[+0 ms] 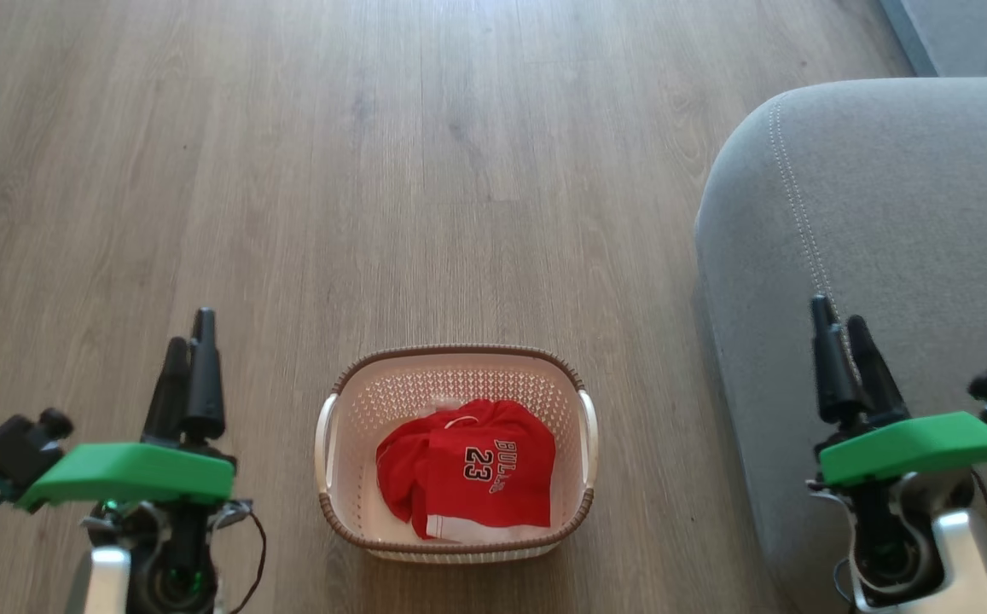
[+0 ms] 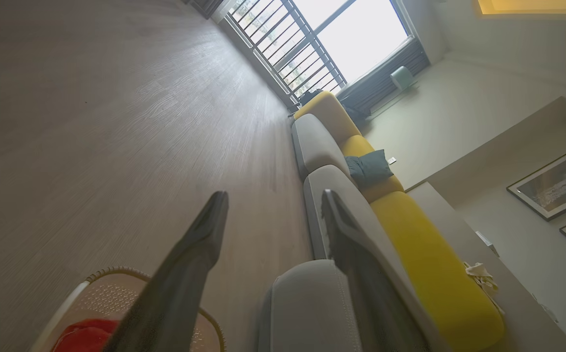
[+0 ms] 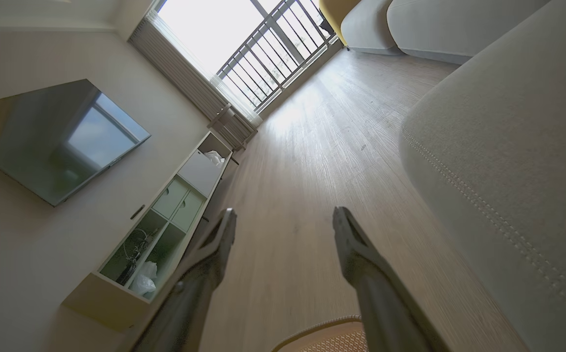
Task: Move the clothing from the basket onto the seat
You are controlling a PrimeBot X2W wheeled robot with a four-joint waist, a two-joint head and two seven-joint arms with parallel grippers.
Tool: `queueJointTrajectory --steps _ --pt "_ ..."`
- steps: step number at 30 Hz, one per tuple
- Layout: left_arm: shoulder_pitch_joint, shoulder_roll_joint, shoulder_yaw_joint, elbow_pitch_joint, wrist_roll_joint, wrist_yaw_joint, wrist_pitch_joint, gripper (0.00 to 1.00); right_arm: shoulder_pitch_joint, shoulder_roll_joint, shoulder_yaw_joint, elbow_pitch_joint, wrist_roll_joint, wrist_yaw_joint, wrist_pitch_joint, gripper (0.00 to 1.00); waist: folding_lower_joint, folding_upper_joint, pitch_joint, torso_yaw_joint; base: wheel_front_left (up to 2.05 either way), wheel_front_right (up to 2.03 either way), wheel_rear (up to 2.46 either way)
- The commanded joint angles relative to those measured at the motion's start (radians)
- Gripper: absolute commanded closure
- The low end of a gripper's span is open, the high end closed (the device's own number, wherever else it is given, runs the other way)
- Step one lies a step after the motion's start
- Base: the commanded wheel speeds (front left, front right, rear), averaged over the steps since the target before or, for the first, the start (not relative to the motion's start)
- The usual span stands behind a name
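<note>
First step, nothing picked: your left fingers (image 1: 203, 375) and right fingers (image 1: 830, 367) stand spread and empty. The red Bulls 23 jersey (image 1: 476, 473) lies in the cream basket (image 1: 459, 351) between them, grey seat cushion (image 1: 885, 213) beside the right pair. Next, probably, lower one pair onto the fabric

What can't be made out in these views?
Head view: how many garments make up the clothing; the top piece covers whatever lies beneath in the basket.
Head view: the seat runs off the right edge.
Left wrist view: most of the basket is cut by the bottom edge and hidden behind a finger.
Right wrist view: the basket is a sliver at the bottom edge.
</note>
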Motion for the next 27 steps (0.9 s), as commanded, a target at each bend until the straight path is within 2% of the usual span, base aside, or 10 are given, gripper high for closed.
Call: queueJointTrajectory --steps 1,6,11,15,23,27 --pt "-0.043 0.009 -0.001 -0.048 0.047 0.013 -0.015 0.0 -0.059 0.001 0.03 -0.053 -0.059 0.0 -0.014 0.0 0.0 -0.0001 -0.001 0.004 0.0 0.0 0.0" --pt "-0.043 0.01 -0.055 -0.068 0.155 0.044 -0.03 0.0 -0.061 0.002 0.047 -0.071 -0.137 0.0 -0.028 0.0 0.0 -0.0001 -0.004 0.007 0.0 0.0 0.0" --pt "-0.039 0.01 -0.125 -0.051 0.27 0.048 -0.045 0.0 -0.062 0.002 0.062 -0.08 -0.212 0.0 -0.043 0.0 0.0 -0.0001 -0.008 0.005 0.0 0.0 0.0" --pt "-0.046 0.014 -0.169 -0.037 0.364 0.076 -0.057 0.0 -0.063 0.002 0.078 -0.079 -0.27 0.0 -0.055 0.0 0.0 -0.0001 -0.008 0.002 0.0 0.0 0.0" --pt "-0.061 0.038 -0.223 -0.067 0.481 0.198 -0.081 0.0 -0.073 0.002 0.106 -0.086 -0.382 0.0 -0.078 0.0 0.0 -0.0001 -0.005 -0.01 0.0 0.0 0.0" --pt "-0.081 0.059 -0.237 -0.108 0.54 0.281 -0.093 0.0 -0.085 0.002 0.111 -0.103 -0.428 0.0 -0.09 0.0 0.0 -0.0001 -0.001 -0.017 0.0 0.0 0.0"
